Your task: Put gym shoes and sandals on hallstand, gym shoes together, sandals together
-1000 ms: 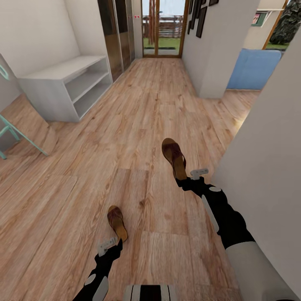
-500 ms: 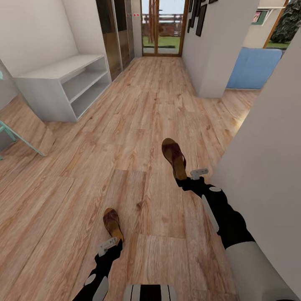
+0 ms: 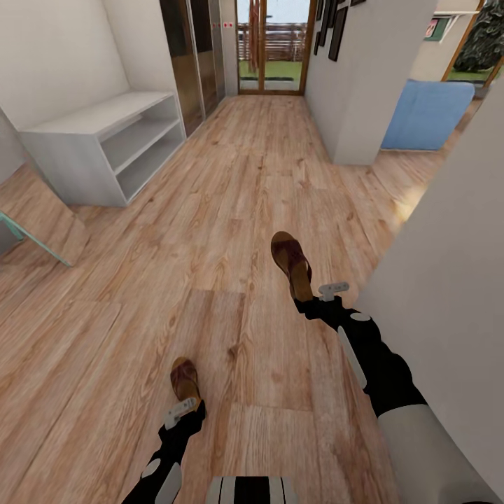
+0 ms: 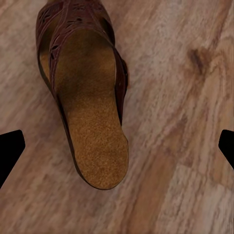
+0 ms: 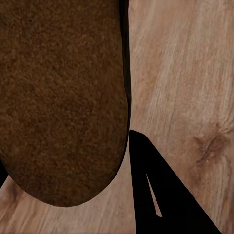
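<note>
Two brown sandals, one on the corridor floor (image 3: 231, 210), one held up in the right gripper, well apart. Left sandal (image 3: 185, 379) lies just ahead of the left gripper (image 3: 180, 411), heel end nearest it. In the left wrist view this sandal (image 4: 83, 92) lies flat, tan footbed up, dark strap at the far end; the two dark fingers (image 4: 10, 152) sit at opposite margins, wide apart, heel not touched by either.

Right sandal (image 3: 292, 263) is farther forward, its heel held in the right gripper (image 3: 323, 299). In the right wrist view the footbed (image 5: 63, 97) is very near, rounded heel edge close beside one dark finger (image 5: 161, 195); the fingers are closed on it.

Hallstand (image 3: 105, 143) stands against the left wall, well ahead of both sandals: light-grey, flat top, two open shelves. Bare plank floor between sandals and hallstand.

Right arm runs close along a white wall (image 3: 448, 280). Corridor continues straight to a glazed door (image 3: 271, 45). Opening on the right shows a blue sofa (image 3: 427, 115). A teal frame leg (image 3: 31, 238) crosses the left margin.
</note>
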You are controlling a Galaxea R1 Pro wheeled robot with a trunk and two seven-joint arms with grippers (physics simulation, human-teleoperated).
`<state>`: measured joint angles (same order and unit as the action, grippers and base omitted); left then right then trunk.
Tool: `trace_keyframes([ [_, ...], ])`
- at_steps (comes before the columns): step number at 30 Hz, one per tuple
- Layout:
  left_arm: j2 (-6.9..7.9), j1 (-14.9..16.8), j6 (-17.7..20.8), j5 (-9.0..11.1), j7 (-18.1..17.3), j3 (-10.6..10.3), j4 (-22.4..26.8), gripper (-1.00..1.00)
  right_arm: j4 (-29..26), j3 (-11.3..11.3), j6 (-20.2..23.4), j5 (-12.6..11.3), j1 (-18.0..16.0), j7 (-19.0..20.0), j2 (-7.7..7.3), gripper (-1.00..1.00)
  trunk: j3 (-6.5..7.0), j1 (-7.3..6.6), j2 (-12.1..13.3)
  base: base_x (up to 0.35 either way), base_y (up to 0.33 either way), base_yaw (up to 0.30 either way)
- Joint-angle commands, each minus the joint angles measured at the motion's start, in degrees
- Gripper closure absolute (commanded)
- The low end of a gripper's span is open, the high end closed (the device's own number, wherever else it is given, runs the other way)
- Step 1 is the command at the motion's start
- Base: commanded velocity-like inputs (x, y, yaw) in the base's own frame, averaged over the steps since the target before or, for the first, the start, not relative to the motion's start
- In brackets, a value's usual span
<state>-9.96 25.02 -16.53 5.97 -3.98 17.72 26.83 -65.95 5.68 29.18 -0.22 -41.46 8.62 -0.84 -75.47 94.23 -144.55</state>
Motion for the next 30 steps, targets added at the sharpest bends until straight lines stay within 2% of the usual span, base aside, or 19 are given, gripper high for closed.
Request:
trace_keyframes([
  [1, -0.04, 0.0, -0.1, 0.6, -0.4, 0.2, 0.0, -1.0, -0.1, 0.1, 0.4, -0.2, 0.0, -0.1, -0.04, 1.0, -0.04, 0.0, 0.0, 0.038, 0.0, 0.0],
  [30, -0.04, 0.0, -0.1, 0.6, -0.4, 0.2, 0.0, -1.0, 0.0, -0.1, 0.4, -0.2, 0.0, 0.1, -0.1, 1.0, -0.04, 0.0, 0.0, 0.004, 0.0, 0.0],
])
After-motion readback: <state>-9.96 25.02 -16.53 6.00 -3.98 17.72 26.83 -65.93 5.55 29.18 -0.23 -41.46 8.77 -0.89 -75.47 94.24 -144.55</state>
